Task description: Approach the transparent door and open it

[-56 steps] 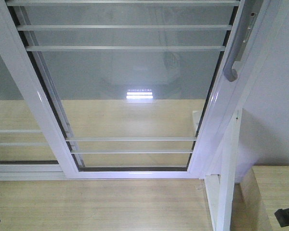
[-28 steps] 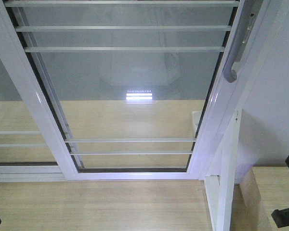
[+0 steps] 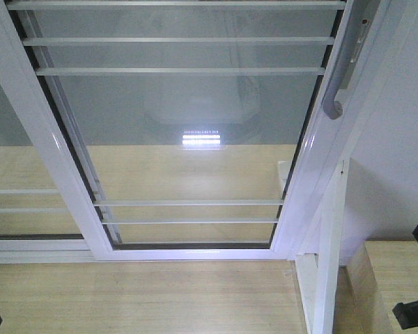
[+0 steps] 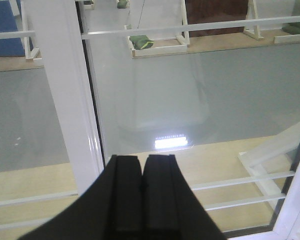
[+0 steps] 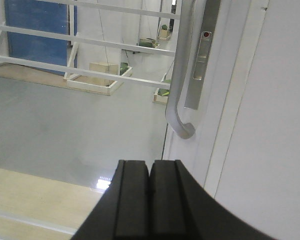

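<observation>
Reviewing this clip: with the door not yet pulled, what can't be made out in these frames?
- Transparent door: its top is cut off by the upper edge in every view.
- Handle: its upper end is cut off by the top edge in the front and right wrist views.
- Latch plate: too small to tell whether it is locked (right wrist view).
- Right hand and left hand: the front view shows only dark bits at its edges.
</observation>
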### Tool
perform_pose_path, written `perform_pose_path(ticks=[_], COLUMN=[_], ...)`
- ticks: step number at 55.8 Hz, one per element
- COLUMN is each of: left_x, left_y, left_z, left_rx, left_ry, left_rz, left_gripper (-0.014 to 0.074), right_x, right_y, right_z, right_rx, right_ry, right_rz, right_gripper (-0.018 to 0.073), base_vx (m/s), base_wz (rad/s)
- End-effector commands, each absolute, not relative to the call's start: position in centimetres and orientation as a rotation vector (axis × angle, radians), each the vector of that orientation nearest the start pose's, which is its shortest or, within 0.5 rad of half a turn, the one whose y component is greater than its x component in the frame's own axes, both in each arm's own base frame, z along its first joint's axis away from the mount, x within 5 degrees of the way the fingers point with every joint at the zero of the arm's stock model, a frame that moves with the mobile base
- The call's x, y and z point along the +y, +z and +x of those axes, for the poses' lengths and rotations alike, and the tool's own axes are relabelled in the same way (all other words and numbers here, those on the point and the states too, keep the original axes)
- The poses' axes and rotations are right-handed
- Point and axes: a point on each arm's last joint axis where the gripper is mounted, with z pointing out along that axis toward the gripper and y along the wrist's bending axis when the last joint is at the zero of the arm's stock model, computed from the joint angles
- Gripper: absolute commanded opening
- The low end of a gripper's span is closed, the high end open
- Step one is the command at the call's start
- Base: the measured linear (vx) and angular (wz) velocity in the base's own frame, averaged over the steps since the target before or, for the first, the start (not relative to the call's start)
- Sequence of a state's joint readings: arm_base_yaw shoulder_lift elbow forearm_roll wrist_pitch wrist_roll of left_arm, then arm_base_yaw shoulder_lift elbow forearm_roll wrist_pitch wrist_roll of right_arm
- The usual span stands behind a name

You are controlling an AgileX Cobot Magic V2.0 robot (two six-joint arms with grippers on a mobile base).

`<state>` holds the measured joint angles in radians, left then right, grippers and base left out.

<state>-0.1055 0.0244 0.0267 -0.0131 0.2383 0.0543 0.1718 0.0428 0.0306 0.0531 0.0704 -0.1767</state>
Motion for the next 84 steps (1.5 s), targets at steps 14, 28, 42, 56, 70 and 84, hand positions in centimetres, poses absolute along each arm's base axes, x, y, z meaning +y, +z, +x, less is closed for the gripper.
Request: perform_pose_path(ticks=[14,28,42,56,70,84], left_x=[-0.7,-0.7,-0.7,-0.7,-0.7,-0.7], left_y=[19.6,19.6,19.5,19.5,19.6,21.0], left_z=[5.9,5.9,5.9,5.9,5.9,6.0], left_rx=[1.688,1.688,1.691,1.691,1.686,1.533], left_ry=[-0.064,-0.052,-0.053,-0.054,-0.055,-0.065], left_rz=[0.123,0.133,0.133,0.132,0.13,0.109], left_gripper=[0.0003,0.0003,0.0003,0.0003,0.0003,0.0003], right_x=[1.0,1.0,1.0,1.0,1.0,1.0], right_y=[20.0,20.0,20.0,20.0,20.0,20.0], right_z=[6.1,6.1,6.1,6.1,6.1,6.1], right_rx=[1.545,1.545,1.545,1.545,1.543,1.542], right_ry=[0.032,0.032,0.032,0.032,0.032,0.032], right_rz=[-0.23,-0.23,-0.23,-0.23,-0.23,-0.23], right_gripper=[-0.0006,-0.0006,-0.0006,-0.0006,-0.0006,-0.0006], base_vx=[0.0,0.0,0.0,0.0,0.0,0.0], base_wz=[0.0,0.0,0.0,0.0,0.0,0.0])
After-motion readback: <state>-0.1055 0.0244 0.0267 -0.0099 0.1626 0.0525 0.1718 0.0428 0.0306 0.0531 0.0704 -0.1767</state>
